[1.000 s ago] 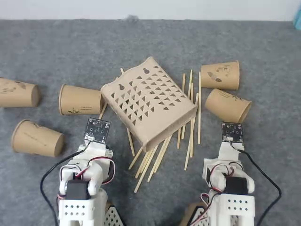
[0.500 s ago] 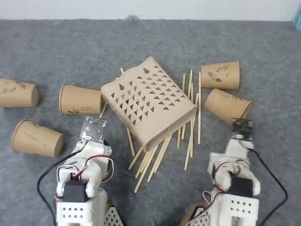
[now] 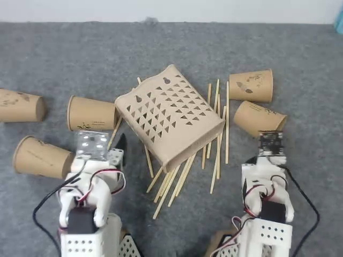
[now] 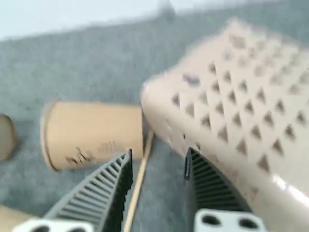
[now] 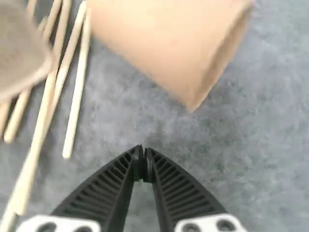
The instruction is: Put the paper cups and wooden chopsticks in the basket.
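We judge nothing done: perforated beige basket tipped over wooden chopsticks; five brown paper cups at its 9, 3 o'clock. Left fingers parted, right fingers clenched, empty.

Lab bench prob.: grey mat, white wall.

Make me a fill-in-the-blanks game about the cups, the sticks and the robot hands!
1. ____ paper cups lie on their sides left of the basket, and two lie right of it.
2. The wooden chopsticks stick out from ____ the basket.
3. The left hand is ____, but the right hand is shut.

Missing words: Three; under; open.
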Robot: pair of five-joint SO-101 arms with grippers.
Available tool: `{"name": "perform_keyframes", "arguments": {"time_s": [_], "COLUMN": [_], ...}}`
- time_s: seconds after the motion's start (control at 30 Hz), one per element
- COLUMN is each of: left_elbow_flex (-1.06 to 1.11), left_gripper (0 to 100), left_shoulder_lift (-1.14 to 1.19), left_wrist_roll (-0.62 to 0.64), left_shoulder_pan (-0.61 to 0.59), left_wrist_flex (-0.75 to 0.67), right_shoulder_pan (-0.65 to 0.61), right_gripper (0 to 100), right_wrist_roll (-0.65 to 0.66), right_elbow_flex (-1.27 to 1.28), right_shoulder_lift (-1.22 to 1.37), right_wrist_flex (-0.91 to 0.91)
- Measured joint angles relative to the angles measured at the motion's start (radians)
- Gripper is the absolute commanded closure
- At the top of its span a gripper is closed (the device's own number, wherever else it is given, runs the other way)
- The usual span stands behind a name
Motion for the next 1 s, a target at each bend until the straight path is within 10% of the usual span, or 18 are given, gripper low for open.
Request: {"name": "perform_keyframes", "arguments": {"time_s": [1.0], "left_elbow_flex": [-1.620], "left_gripper": [82], "left_shoulder_lift": [1.892], "left_wrist_roll": [0.087], "left_shoulder_pan": [0.055], "left_wrist_flex": [0.324], "right_shoulder_pan": [0.000], "right_gripper": [99.1], "right_wrist_roll": [0.038], "right_elbow_flex": [0.000], "right_shoulder_lift": [0.000], "right_wrist_flex": [0.002]}}
